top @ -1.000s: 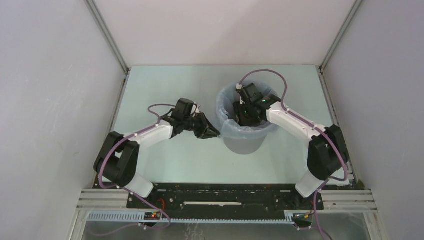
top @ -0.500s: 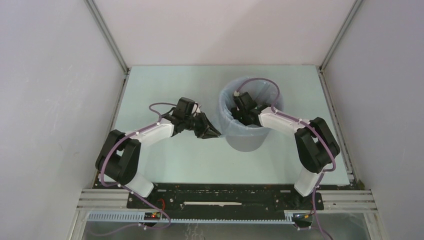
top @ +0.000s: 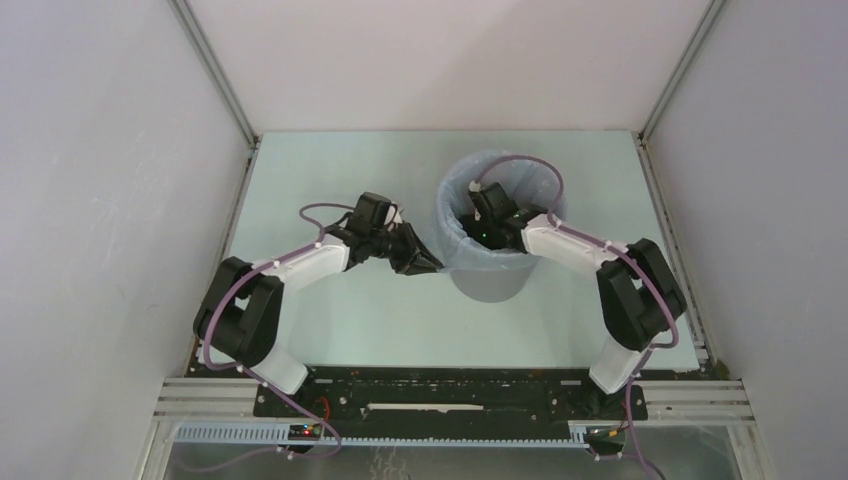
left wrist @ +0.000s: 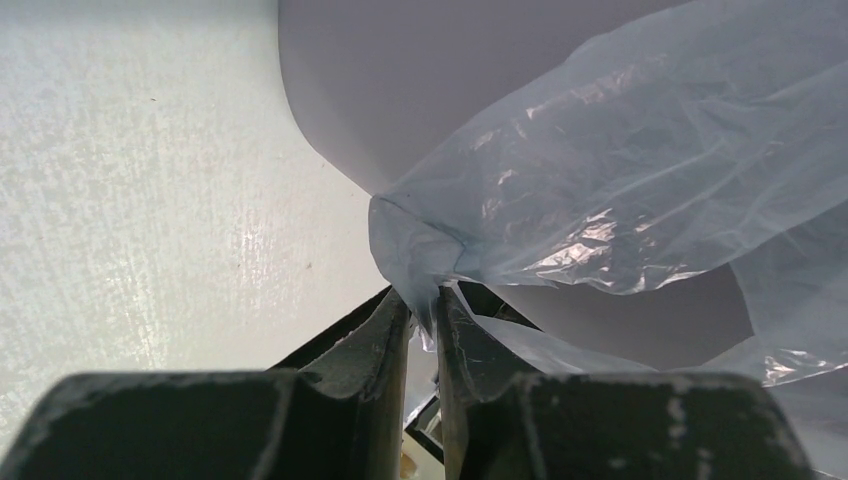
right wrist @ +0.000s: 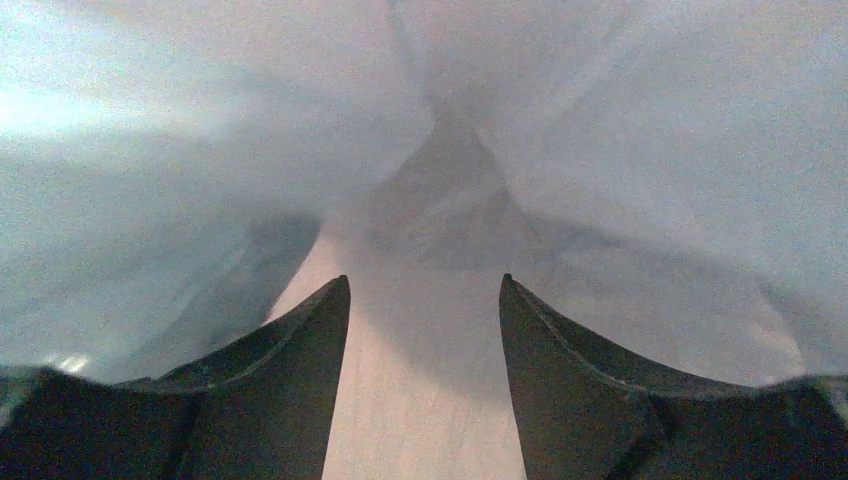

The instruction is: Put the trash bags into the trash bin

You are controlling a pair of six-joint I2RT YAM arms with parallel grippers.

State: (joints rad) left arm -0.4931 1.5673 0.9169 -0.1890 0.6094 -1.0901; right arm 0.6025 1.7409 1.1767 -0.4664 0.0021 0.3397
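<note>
Trash bag (left wrist: 600, 180) corner pinched in left hand (left wrist: 422, 300).

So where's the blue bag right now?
Top view, right of centre: the blue bag lines the grey bin, draped over its rim, with the left hand pinching a fold at the bin's left side.

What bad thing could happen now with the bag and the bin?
1. The left pincer pinches the thin bag just outside the bin; a hard pull might tear it or drag it back out.
2. The right pincer, open inside the bin, could snag the bag or tip the bin when it lifts.
</note>
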